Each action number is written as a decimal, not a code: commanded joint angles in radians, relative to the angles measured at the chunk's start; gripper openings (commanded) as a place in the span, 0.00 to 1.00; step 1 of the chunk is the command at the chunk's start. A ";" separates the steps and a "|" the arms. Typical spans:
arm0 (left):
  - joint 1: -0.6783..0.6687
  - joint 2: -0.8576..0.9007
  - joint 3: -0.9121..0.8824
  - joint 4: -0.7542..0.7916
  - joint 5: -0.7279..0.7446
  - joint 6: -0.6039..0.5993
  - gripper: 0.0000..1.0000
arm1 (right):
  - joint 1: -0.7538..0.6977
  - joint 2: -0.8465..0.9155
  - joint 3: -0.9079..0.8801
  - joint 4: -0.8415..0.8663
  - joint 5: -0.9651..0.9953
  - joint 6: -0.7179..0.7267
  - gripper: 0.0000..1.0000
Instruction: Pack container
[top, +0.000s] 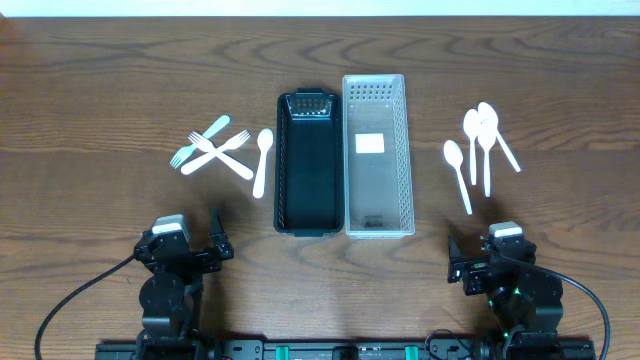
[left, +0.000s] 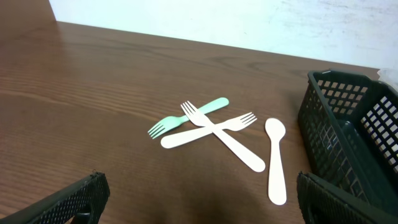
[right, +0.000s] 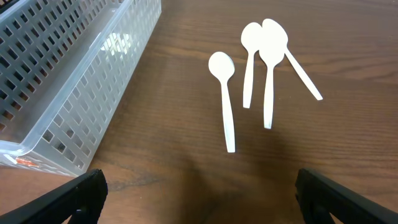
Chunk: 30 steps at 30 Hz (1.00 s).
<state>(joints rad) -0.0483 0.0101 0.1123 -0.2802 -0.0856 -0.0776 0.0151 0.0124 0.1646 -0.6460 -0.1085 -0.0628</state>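
Note:
A black slotted container and a clear slotted container stand side by side at the table's middle. Left of them lie a mint fork, two crossed white forks and a white spoon; they also show in the left wrist view, the forks and the spoon. Right of the containers lie several white spoons, seen in the right wrist view. My left gripper is open and empty near the front edge. My right gripper is open and empty too.
The black container's wall is at the right of the left wrist view. The clear container's wall is at the left of the right wrist view. A white label lies in the clear container.

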 joint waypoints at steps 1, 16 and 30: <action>0.004 -0.005 -0.025 -0.002 -0.005 0.002 0.98 | -0.008 -0.007 -0.008 0.000 0.000 0.006 0.99; 0.004 -0.005 -0.025 -0.003 -0.005 0.002 0.98 | -0.008 -0.007 -0.008 0.001 0.000 0.006 0.99; 0.004 0.186 0.154 -0.011 0.080 -0.051 0.98 | -0.008 0.109 0.111 0.067 -0.113 0.246 0.99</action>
<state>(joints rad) -0.0483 0.1265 0.1600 -0.2943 -0.0292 -0.1085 0.0151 0.0597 0.1986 -0.5980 -0.1905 0.1005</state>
